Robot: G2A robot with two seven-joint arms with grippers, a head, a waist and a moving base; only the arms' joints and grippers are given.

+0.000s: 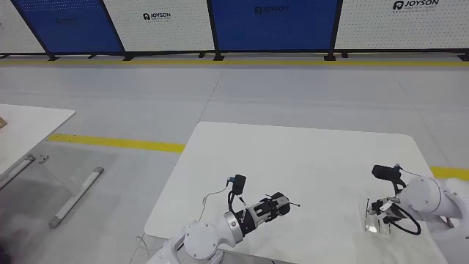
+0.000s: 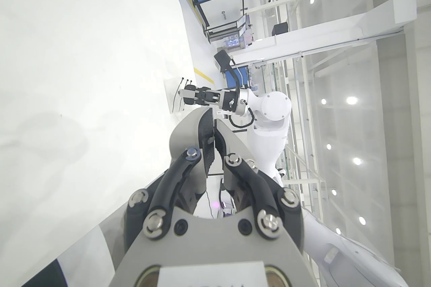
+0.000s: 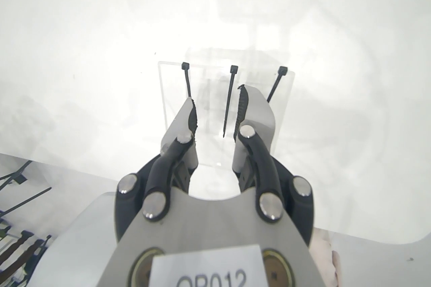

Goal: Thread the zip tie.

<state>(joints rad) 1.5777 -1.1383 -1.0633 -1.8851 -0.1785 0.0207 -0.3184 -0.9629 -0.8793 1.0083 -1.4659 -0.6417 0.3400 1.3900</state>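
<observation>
Top view: a white matte table (image 1: 308, 154) fills the lower centre. At lower right the right gripper (image 1: 376, 207) hangs over a small clear acrylic stand (image 1: 372, 226) near the table's front edge. At lower centre the left gripper (image 1: 284, 205) lies over bare tabletop, well apart from the stand. I judge it parked until it is needed.

Left wrist view: ribbed black rubber pads (image 2: 206, 130) are pressed together, with a thin black zip tie held between them.

Right wrist view: the metal fingers are spread and straddle the middle of three thin black plastic zip ties (image 3: 229, 96). The ties lean on the stand's clear plate, square heads up and tapered tails down. They are spaced, probably, so the fingers can close on one alone. It is not yet pinched.
</observation>
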